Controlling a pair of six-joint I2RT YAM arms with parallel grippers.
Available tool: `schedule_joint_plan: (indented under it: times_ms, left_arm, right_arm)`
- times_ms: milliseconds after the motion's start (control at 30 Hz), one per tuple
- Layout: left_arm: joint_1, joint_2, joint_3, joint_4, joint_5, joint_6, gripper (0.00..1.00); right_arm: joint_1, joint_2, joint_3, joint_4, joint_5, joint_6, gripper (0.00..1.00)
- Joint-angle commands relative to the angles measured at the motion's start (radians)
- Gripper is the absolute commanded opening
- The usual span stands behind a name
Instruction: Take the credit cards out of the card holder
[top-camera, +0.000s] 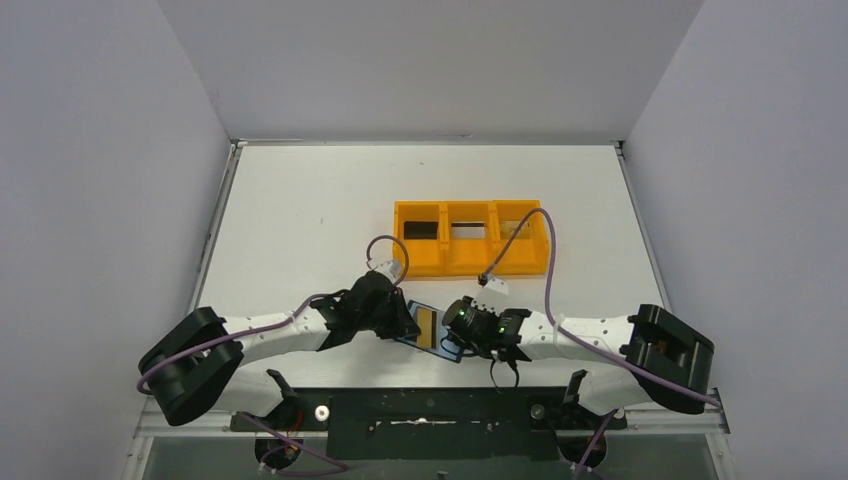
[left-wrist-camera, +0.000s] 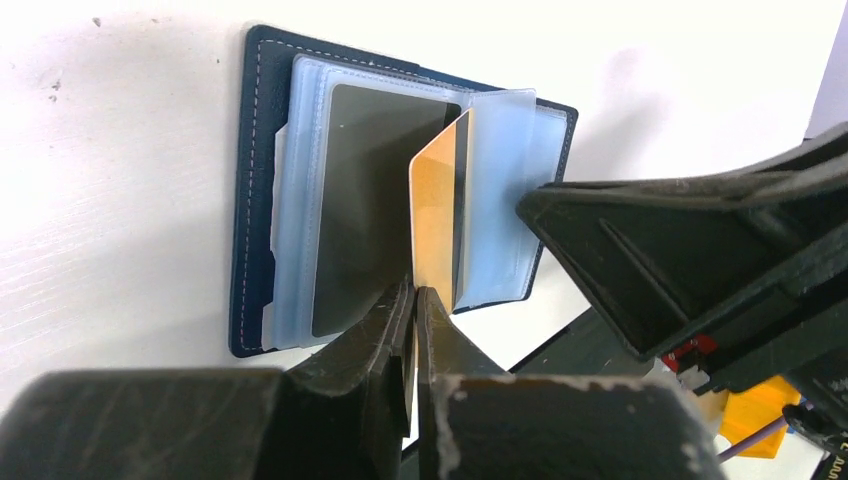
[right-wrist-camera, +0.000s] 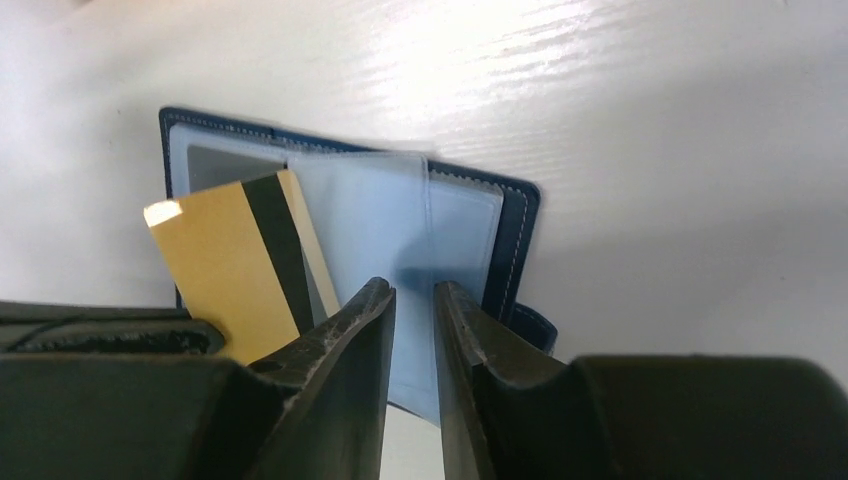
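Observation:
The card holder (top-camera: 417, 308) lies open on the table between my two grippers, navy outside with pale blue sleeves (right-wrist-camera: 400, 220) inside. My left gripper (left-wrist-camera: 415, 290) is shut on the lower edge of a gold credit card (left-wrist-camera: 437, 215) with a black stripe. The card stands on edge, partly out of the middle sleeve. It also shows in the right wrist view (right-wrist-camera: 215, 265). A dark card (left-wrist-camera: 370, 200) lies in the left sleeve. My right gripper (right-wrist-camera: 412, 288) hovers over the right half of the card holder (right-wrist-camera: 515, 230), jaws a narrow gap apart with nothing between them.
An orange three-compartment tray (top-camera: 470, 262) stands just behind the card holder, with a dark card (top-camera: 420, 228) in its left compartment. Purple cables loop over the tray. The card holder's closure tab (right-wrist-camera: 535, 325) sticks out on its right side.

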Motion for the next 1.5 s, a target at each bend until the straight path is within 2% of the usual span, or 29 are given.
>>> schedule_joint_plan:
  times_ms: [0, 267, 567, 767, 967, 1200, 1467]
  left_arm:
    - [0.008, -0.029, 0.042, -0.022, 0.000, 0.038, 0.01]
    - [0.011, -0.073, 0.049, -0.073, -0.034, 0.044, 0.00]
    - [0.022, -0.082, 0.042, -0.079, -0.008, 0.052, 0.00]
    - [0.026, -0.116, 0.048, -0.117, -0.042, 0.049, 0.00]
    - [0.055, -0.176, 0.038, -0.146, -0.063, 0.041, 0.00]
    - [0.078, -0.241, 0.034, -0.166, -0.069, 0.040, 0.00]
    - [0.086, -0.293, 0.035, -0.195, -0.086, 0.040, 0.00]
  right_arm:
    - [0.050, -0.048, 0.061, -0.072, 0.115, -0.072, 0.24]
    - [0.060, -0.050, 0.098, 0.045, 0.068, -0.164, 0.27]
    - [-0.025, 0.023, 0.053, 0.215, -0.103, -0.207, 0.28]
    - [-0.039, 0.082, 0.026, 0.091, -0.108, -0.118, 0.25]
    - [0.003, -0.031, -0.005, -0.023, -0.001, -0.029, 0.25]
    - [-0.006, -0.093, -0.010, -0.018, 0.010, -0.062, 0.26]
    - [0.018, -0.028, 0.157, 0.040, 0.000, -0.200, 0.27]
